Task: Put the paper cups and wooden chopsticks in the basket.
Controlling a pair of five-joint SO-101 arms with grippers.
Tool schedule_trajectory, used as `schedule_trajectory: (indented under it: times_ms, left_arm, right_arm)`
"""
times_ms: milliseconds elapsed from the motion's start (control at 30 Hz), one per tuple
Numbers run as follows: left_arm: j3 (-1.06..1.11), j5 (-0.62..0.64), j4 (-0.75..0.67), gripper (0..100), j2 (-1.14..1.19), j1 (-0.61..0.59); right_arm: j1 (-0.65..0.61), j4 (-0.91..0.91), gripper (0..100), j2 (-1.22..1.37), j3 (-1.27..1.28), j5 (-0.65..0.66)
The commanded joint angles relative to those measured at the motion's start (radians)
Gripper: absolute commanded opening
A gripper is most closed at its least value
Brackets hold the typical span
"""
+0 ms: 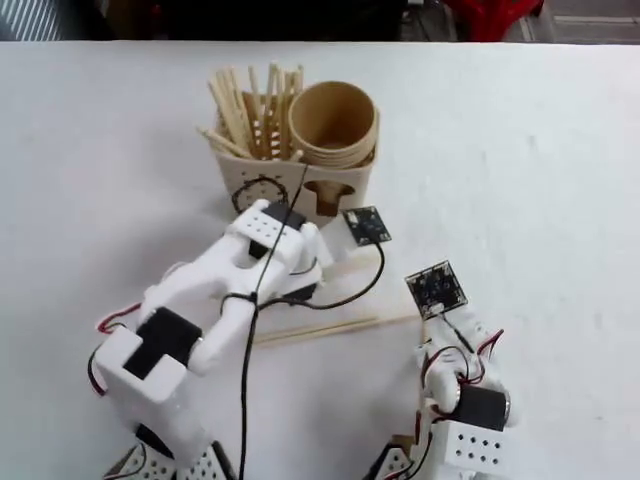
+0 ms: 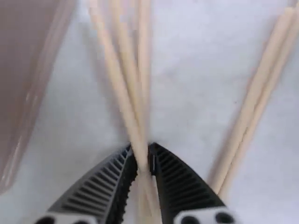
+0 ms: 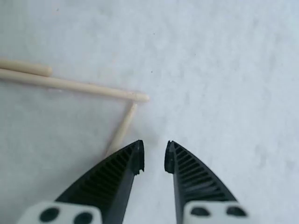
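The basket (image 1: 262, 186) stands at the back of the table with a stack of paper cups (image 1: 333, 123) and several wooden chopsticks (image 1: 245, 105) upright inside. Just in front of it, my left gripper (image 2: 142, 156) is shut on a small bundle of chopsticks (image 2: 124, 84) lying on the table. A pair of loose chopsticks (image 2: 254, 107) lies beside them. My right gripper (image 3: 154, 156) hangs open low over the table, nothing between its fingers. The tips of three chopsticks (image 3: 84, 86) lie just ahead of it. In the high view these loose chopsticks (image 1: 330, 325) run between the two arms.
The basket's pale wall (image 2: 25, 79) rises close beside my left gripper. White tabletop (image 1: 530, 160) spreads wide to the right and left of the basket. Cables (image 1: 245, 380) trail from the left arm across the table's front.
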Motion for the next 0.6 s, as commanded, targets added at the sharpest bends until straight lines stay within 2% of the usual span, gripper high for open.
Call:
schedule_trajectory:
  times_ms: [0, 200, 567]
  left_arm:
    - [-0.032, 0.000, -0.012, 5, 0.002, -0.016]
    - [-0.057, -0.018, 0.017, 2, 0.001, -0.016]
    - [-0.330, -0.043, 0.316, 2, 0.001, -0.007]
  right_arm:
    - [-0.002, 0.001, 8.7, -0.007, -0.003, 0.008]
    - [-0.002, -0.001, 8.7, -0.007, -0.002, 0.008]
    - [-0.001, -0.002, 8.7, -0.007, -0.002, 0.008]
